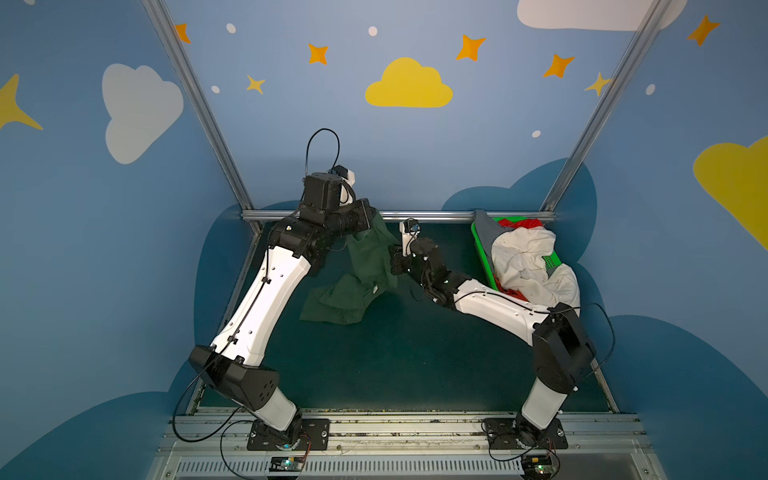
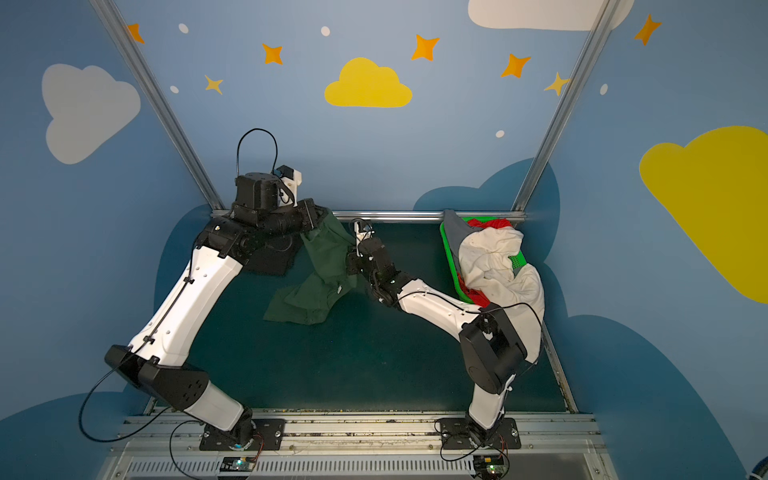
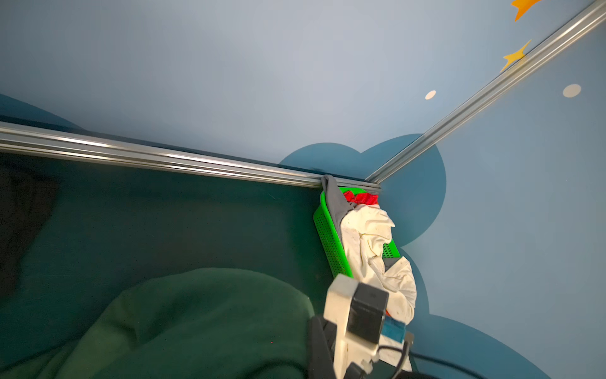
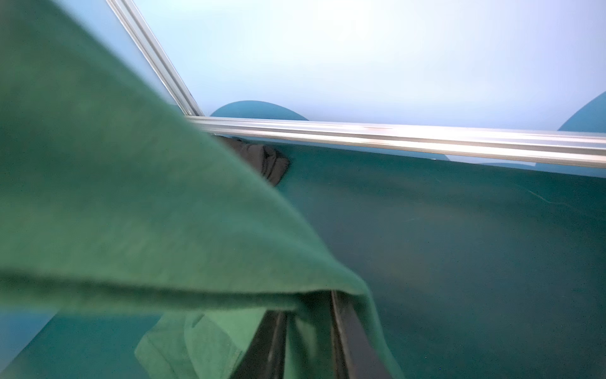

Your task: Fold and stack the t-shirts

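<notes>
Cloth this limp wants hem grips, I reckon: left claw (image 1: 371, 221) pinches the dark green t-shirt (image 1: 365, 270) aloft at the table's (image 1: 415, 365) eleven o'clock; whether right claw (image 4: 306, 338) holds it I cannot tell.

No legible text, label or number on anything

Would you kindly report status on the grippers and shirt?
Left gripper shut on dark green t-shirt, lower part on table. Right gripper straddling its edge, grip unclear. Black t-shirt under left arm.
</notes>
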Controlling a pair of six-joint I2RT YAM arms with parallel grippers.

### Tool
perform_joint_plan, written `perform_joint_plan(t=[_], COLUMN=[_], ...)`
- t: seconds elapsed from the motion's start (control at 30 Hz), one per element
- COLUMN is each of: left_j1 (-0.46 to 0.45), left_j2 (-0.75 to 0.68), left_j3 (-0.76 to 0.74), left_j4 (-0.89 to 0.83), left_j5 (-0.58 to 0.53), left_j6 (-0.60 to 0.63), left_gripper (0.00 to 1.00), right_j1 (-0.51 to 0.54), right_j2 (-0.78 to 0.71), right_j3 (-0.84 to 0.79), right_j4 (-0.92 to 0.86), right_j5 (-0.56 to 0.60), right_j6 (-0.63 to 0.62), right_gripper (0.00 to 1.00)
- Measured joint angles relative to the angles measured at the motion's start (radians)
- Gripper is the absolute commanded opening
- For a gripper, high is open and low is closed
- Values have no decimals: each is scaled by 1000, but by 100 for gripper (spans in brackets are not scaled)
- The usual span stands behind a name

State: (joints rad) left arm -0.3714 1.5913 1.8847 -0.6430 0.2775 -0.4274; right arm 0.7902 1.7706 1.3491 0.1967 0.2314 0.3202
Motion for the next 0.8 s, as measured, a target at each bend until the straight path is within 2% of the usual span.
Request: perform_joint_plan(t=[0.07, 0.13, 0.63, 0.8], left_j1=[0, 0, 11, 3], left_j2=[0, 0, -3, -52], left_j3=[-8, -11, -20, -101], left_j4=[8, 13, 17, 45], left_j5=[10, 12, 10, 13], left_j6=[0, 0, 3, -15], left_gripper=[4, 4, 4, 4], right_j1=[-10, -9, -24, -30], right_j2=[0, 0, -71, -146], right_j3=[9, 10, -66, -123], right_j4=[-11, -14, -35, -54], right_j5=[-24, -50, -84, -113], right_j6=[-3, -11, -31, -35], right_gripper=[13, 0, 0, 0])
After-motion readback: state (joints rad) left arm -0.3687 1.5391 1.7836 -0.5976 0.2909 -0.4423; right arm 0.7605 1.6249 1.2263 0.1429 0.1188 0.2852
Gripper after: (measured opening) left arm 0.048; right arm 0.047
